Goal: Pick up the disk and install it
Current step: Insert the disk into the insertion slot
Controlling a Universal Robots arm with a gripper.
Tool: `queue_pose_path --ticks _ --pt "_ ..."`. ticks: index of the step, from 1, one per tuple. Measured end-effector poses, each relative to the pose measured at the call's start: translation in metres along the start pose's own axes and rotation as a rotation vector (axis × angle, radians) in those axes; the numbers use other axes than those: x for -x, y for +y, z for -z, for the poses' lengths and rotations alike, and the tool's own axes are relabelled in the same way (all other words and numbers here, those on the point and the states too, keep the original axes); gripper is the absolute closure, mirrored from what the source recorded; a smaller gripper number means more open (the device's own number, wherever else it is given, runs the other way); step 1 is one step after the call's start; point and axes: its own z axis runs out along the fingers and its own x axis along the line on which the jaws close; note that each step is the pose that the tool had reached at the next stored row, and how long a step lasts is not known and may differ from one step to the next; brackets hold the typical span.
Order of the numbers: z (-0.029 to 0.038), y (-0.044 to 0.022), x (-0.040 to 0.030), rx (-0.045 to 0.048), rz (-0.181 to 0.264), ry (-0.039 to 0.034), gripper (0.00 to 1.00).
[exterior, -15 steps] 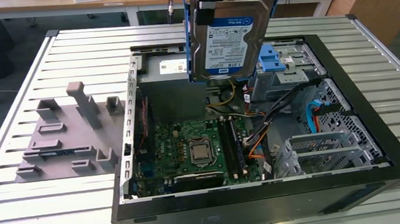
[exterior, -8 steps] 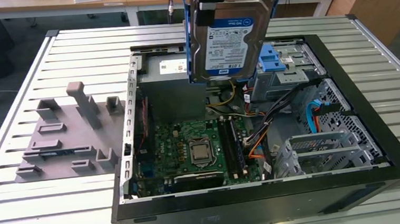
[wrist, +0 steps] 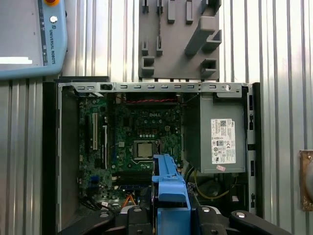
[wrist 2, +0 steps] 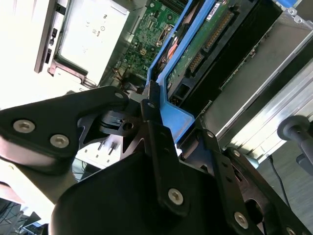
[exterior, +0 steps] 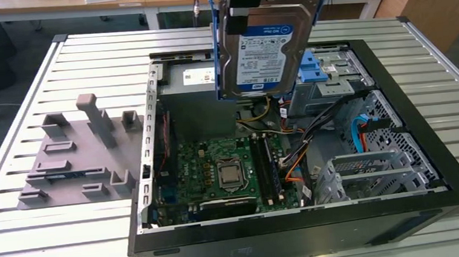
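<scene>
While the claw (wrist 2: pixel 152 105) is clamped on the disk (exterior: pixel 264 47) by its blue rail (wrist 2: pixel 178 117), the drive hangs upright, label outward, above the open computer case (exterior: pixel 425 151): lifted, I judge, but not yet seated in any bay. Beneath it sit the blue-latched drive cage (exterior: pixel 326 67), the power supply (wrist: pixel 215 132), the motherboard (exterior: pixel 224 165) and loose cables (exterior: pixel 296 154) that could snag; a grey parts holder (exterior: pixel 78 151) lies beside the case on the counter (exterior: pixel 27 239)
</scene>
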Motion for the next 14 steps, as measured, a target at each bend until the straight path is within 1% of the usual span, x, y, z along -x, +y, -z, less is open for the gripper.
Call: queue_pose_path --ticks 5,8,11,14 --pt "-0.0002 -0.0002 -0.0104 0.0001 0.0 0.0001 0.63" --pt "-0.0015 -0.0011 -0.0162 0.0 0.0 0.0 0.63" --pt "-0.004 -0.0053 -0.0201 -0.0001 0.0 -0.0003 0.63" --pt "-0.0061 -0.0123 -0.0214 0.0001 0.0 0.0004 0.63"
